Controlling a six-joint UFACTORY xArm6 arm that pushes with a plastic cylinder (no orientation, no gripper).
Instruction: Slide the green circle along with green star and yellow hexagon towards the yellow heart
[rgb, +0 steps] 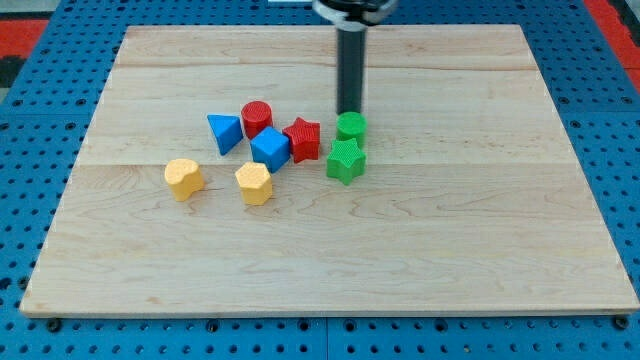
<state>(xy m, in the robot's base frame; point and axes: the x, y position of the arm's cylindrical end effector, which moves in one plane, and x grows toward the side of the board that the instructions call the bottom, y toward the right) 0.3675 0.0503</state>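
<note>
Tool: my tip (349, 111), a bare rod with nothing to pinch, just above green circle (351, 126); push down-left, keeping green star (345, 161) ahead, gathering yellow hexagon (254, 183) toward yellow heart (184, 178).

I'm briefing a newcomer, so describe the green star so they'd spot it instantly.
On the wooden board, find the block cluster near the middle. At its right edge two green blocks touch; the green star is the lower one, pointed, below the round green circle by my tip.
</note>
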